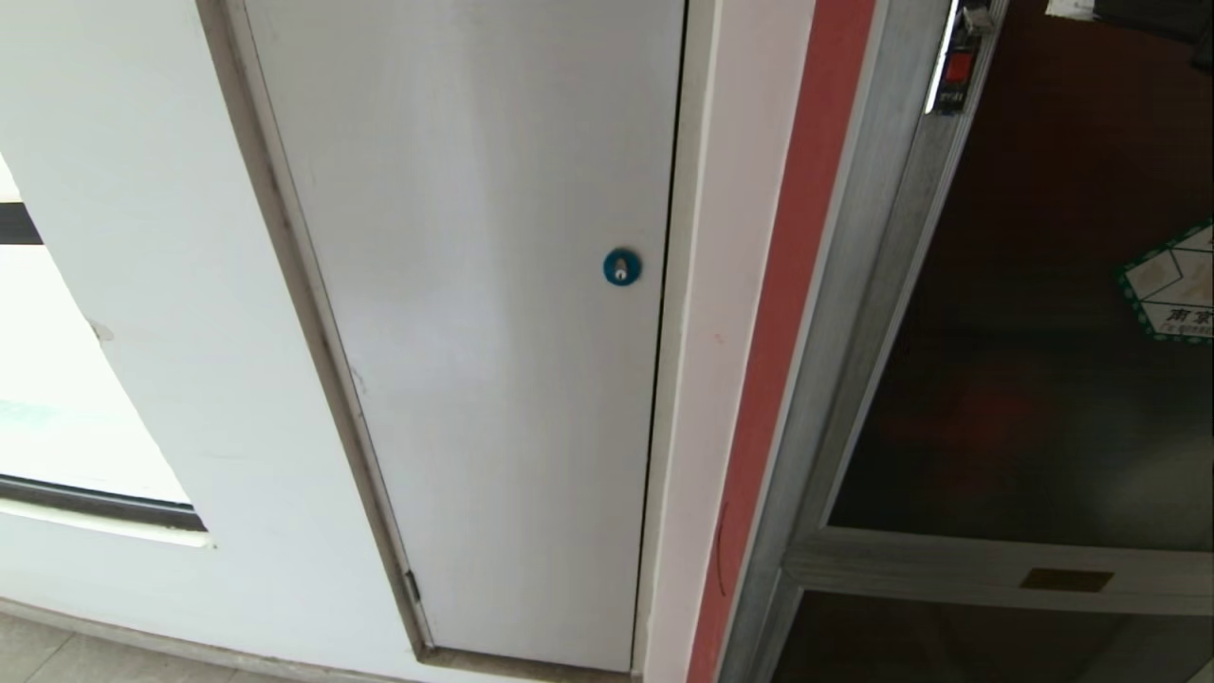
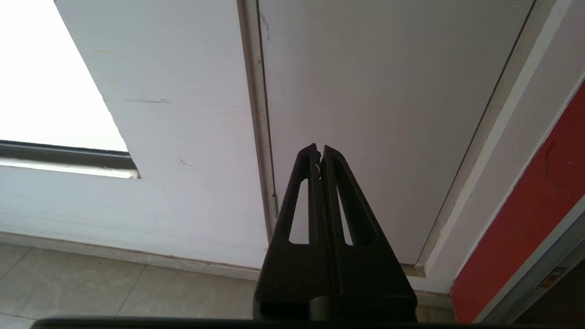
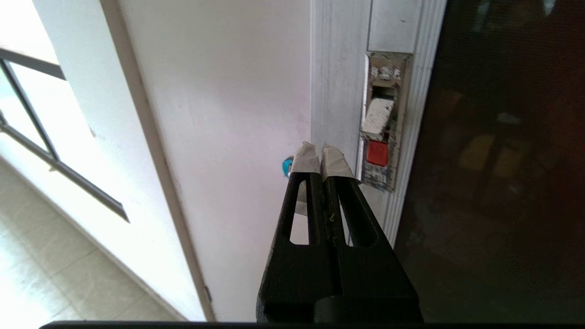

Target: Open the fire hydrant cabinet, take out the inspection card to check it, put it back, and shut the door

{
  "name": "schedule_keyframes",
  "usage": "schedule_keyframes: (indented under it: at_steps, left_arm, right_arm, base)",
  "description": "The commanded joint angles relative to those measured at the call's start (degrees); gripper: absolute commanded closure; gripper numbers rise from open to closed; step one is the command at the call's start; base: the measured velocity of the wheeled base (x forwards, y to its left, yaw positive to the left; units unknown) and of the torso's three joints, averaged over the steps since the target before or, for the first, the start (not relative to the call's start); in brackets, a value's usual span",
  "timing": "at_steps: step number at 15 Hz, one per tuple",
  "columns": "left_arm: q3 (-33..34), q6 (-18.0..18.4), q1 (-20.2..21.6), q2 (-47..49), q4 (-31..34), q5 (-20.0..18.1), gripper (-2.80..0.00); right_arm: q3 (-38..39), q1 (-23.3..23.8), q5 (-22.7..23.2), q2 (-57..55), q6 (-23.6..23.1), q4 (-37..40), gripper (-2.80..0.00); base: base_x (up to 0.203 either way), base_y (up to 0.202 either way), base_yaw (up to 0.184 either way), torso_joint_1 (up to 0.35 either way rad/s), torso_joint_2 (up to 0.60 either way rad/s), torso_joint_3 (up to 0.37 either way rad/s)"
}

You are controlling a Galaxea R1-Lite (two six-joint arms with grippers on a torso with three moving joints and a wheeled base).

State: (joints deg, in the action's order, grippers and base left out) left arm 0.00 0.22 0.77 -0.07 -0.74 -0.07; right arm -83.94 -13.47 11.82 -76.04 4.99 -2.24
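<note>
White wall, plain white panel (image 1: 493,379) with blue round lock (image 1: 621,267), closed door (image 1: 1024,313) of the fire hydrant cabinet (image 1: 854,313) alongside.

Showing at the edge of the head view and in the right wrist view, right gripper (image 3: 321,151) pointing with taped tips pressed together, empty, just short of the latch (image 3: 381,121) with red button (image 3: 377,153). Only in the left wrist view, left gripper (image 2: 319,151) hanging closed, low before the panel.

Cabinet door (image 1: 1043,313) right of plain door (image 1: 474,332)
</note>
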Motion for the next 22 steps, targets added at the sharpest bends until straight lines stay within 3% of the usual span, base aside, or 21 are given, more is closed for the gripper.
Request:
schedule_keyframes:
  at_steps: [1, 5, 22]
  left_arm:
    - [0.35, -0.04, 0.02, -0.01, -0.05, -0.01, 0.0]
    - [0.35, -0.04, 0.02, -0.01, -0.05, -0.01, 0.0]
    - [0.35, 0.04, 0.02, -0.01, -0.05, -0.01, 0.0]
  right_arm:
    - [-5.37, 0.01, 0.53, -3.98, 0.2, 3.2, 0.0]
    - [-11.34, 0.46, 0.48, -8.07, 0.28, 6.2, 0.0]
    - [-9.14, 6.6, 0.89, -10.62, 0.4, 5.67, 0.0]
  base:
    - [0.0, 0.0, 0.0, 0.0, 0.0, 0.0]
    - [0.0, 0.0, 0.0, 0.0, 0.0, 0.0]
    - [0.0, 0.0, 0.0, 0.0, 0.0, 0.0]
